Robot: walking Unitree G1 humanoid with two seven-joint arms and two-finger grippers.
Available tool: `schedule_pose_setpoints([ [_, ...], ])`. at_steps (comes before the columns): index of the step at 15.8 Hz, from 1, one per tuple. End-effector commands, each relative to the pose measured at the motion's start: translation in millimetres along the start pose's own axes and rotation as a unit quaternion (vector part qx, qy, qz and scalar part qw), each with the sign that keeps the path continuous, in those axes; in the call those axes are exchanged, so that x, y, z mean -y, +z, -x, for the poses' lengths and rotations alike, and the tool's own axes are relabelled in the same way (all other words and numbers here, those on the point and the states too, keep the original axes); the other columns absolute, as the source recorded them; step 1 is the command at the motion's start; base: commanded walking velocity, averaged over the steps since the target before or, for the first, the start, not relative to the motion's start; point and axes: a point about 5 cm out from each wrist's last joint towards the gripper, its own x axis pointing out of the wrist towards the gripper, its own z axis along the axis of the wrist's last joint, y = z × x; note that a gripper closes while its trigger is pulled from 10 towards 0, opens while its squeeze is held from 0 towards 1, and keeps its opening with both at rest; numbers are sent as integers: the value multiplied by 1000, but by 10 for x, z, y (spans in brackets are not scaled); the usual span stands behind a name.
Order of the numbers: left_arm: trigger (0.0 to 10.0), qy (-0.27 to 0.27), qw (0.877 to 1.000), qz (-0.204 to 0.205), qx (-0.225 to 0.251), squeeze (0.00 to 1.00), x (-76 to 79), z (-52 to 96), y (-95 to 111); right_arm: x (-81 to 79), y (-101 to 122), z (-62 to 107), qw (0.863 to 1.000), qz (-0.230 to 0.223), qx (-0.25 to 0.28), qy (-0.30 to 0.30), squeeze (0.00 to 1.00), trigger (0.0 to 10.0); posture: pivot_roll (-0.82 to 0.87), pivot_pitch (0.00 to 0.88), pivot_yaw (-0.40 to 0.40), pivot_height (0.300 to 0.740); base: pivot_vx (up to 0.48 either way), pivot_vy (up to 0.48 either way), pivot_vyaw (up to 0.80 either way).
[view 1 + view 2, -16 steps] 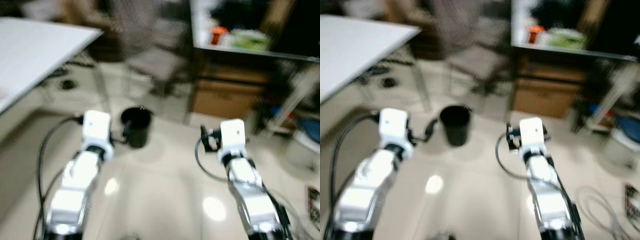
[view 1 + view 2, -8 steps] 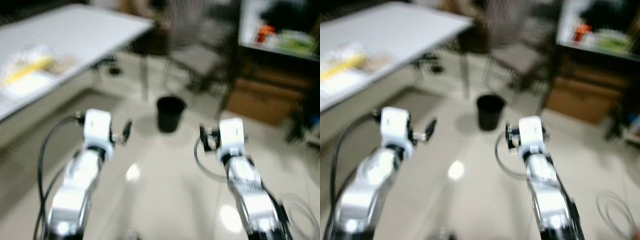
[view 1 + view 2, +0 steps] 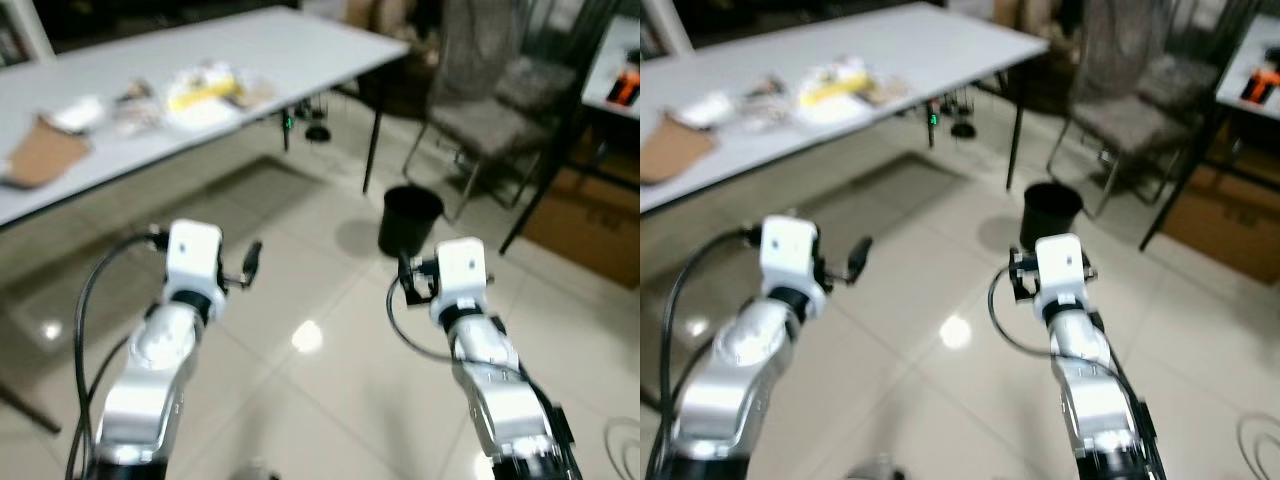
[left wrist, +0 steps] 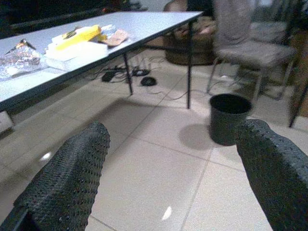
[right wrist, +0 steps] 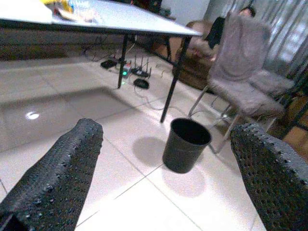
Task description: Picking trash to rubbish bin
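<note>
Trash lies on a long white table (image 3: 300, 40) at the left: a yellow packet (image 3: 205, 88), white wrappers (image 3: 80, 112) and a brown cardboard piece (image 3: 40, 160). A black rubbish bin (image 3: 410, 220) stands on the tiled floor past the table's end, ahead of my right arm. My left gripper (image 4: 173, 139) is held out over the floor, open with nothing between its fingers. The bin (image 4: 227, 118) sits off to its right. My right gripper (image 5: 168, 132) is also open and holds nothing, facing the bin (image 5: 185, 151).
A grey chair (image 3: 500, 110) stands just behind the bin, with a cardboard box (image 3: 590, 225) to its right. Cables and a power strip (image 3: 315, 130) lie under the table by its dark leg (image 3: 372, 140). Glossy tile floor stretches ahead.
The camera has swung left: the table with its trash has come into view and the bin has shifted right in the picture. Both arms keep the same pose.
</note>
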Motion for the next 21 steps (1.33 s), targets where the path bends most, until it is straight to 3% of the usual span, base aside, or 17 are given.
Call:
schedule_pose_setpoints([
  [1, 10000, 1, 1000, 1, 13, 0, -5, -21, 60, 51, 15, -5, 1000, -4, 4, -11, 0, 10000, -39, 0, -47, 740, 0, 0, 0],
  [6, 10000, 2, 1000, -21, 17, 0, -32, -28, 71, 34, 6, -10, 1000, -6, 7, -9, 0, 10000, -31, 0, -45, 740, 0, 0, 0],
  [18, 10000, -3, 999, -25, 30, 0, -45, -4, 104, 41, -18, -2, 1000, 3, 4, -12, 0, 10000, -24, 0, -46, 740, 0, 0, 0],
  [21, 10000, -4, 999, -28, 29, 0, -42, 2, 106, 28, -20, 10, 1000, 5, 5, -7, 0, 10000, -25, 0, -44, 740, 332, 0, 0],
])
